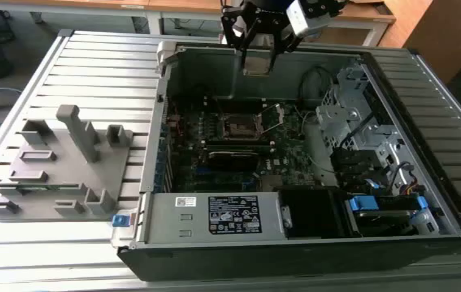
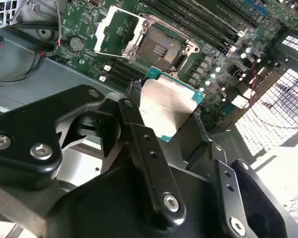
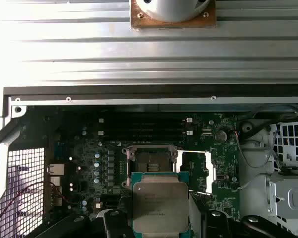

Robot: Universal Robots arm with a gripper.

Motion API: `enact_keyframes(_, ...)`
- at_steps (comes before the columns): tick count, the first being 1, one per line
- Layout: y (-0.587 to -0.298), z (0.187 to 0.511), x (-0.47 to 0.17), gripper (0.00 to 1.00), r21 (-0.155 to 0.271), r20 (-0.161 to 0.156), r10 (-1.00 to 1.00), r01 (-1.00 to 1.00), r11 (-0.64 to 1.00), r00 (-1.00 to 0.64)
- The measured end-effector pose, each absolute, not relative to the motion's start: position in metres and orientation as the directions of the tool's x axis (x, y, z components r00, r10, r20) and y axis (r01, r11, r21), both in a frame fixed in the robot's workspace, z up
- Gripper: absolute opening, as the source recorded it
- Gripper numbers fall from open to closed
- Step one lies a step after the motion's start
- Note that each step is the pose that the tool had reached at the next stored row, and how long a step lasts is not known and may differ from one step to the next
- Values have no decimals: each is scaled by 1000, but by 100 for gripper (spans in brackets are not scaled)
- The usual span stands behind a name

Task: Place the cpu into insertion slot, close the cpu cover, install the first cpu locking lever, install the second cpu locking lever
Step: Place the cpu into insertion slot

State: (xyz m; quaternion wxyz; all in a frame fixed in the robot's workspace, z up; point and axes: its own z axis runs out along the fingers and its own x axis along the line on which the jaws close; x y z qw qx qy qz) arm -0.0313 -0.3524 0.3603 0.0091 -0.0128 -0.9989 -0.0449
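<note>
My gripper [image 1: 256, 66] hangs over the far wall of the open computer case, shut on the cpu [image 1: 256, 63], a flat square chip with a dull silver top. In both wrist views the cpu [image 2: 168, 105] [image 3: 160, 206] sits between the black fingers [image 2: 139, 134]. Below it on the green board lies the insertion slot [image 1: 237, 126] [image 2: 161, 48] [image 3: 150, 161], dark, bare and metal-rimmed. The cpu cover [image 1: 273, 118] [image 2: 115, 30] [image 3: 194, 171] stands swung open beside the slot.
The case [image 1: 165, 152] lies on a slatted metal table. A long black card module [image 1: 234, 159] sits just in front of the slot. A labelled power supply [image 1: 214, 214] is at the front, with drive cages and cables [image 1: 360, 128] on the exterior view's right. A grey fixture [image 1: 59, 164] stands on its left.
</note>
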Motion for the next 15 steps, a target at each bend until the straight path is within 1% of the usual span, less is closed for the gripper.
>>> enact_keyframes(15,-352,359,-31,54,89,19,25,26,996,-1000)
